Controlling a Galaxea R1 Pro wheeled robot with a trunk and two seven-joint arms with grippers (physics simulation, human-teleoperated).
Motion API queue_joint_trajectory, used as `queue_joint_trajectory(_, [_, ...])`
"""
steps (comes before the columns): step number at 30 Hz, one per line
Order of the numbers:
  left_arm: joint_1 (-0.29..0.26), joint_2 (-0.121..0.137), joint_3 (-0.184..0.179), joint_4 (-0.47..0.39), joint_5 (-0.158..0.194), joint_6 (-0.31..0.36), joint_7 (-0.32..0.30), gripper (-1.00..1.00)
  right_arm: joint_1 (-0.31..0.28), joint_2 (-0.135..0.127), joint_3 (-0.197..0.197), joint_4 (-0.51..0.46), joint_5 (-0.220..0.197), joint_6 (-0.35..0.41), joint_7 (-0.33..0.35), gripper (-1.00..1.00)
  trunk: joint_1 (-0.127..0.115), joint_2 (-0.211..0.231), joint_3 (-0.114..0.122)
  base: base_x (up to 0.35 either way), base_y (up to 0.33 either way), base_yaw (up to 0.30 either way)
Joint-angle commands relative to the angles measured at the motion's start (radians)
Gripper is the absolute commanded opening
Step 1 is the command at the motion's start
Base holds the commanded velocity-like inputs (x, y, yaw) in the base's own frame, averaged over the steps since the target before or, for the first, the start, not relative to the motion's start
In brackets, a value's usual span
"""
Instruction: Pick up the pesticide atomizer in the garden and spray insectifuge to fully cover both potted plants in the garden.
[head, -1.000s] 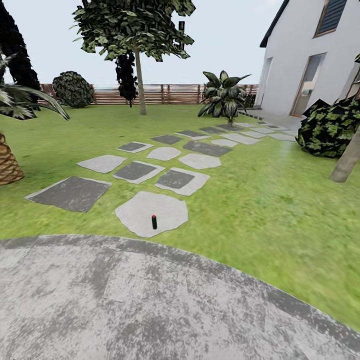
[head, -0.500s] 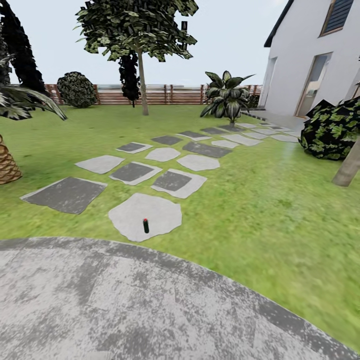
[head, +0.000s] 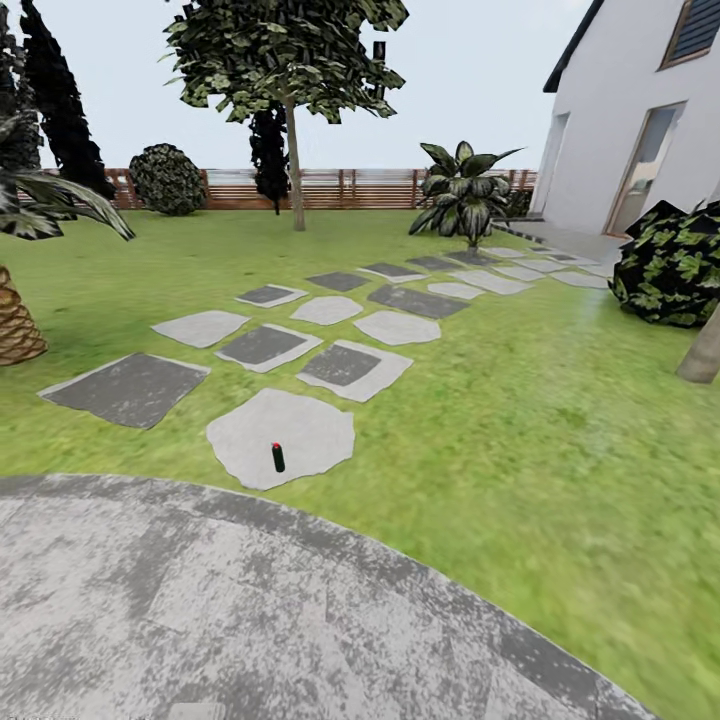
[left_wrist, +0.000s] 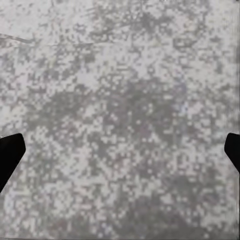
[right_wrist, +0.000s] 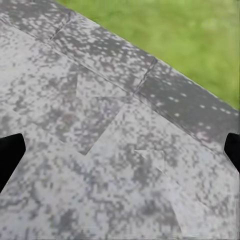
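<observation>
Pesticide atomizer (head: 278, 457) upright on stepping stone (head: 300, 428), label indistinct

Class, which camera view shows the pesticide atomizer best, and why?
The head view: the pesticide atomizer stands upright on a pale stepping stone in the lawn. Both wrist views look down on grey paving, without the bottle.

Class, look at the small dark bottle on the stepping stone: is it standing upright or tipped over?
Upright: the pesticide atomizer stands vertically, red tip uppermost, on the pale stepping stone.

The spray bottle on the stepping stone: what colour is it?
Dark, with a red top, in the head view: the spray bottle.
</observation>
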Motion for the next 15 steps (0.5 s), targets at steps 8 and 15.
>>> queue_joint_trajectory(8, [-0.001,0.000,0.001,0.001,0.000,-0.003,0.000,1.00,0.000,0.000,0.000,0.001,0.000,-0.003,0.001,1.00,0.000,0.000,-0.001,0.124,-0.264,0.274])
queue_joint_trajectory(15, [-0.001,0.000,0.001,0.001,-0.001,-0.003,0.001,1.00,0.000,0.000,0.000,0.001,0.000,-0.003,0.001,1.00,0.000,0.000,-0.001,0.124,-0.264,0.277])
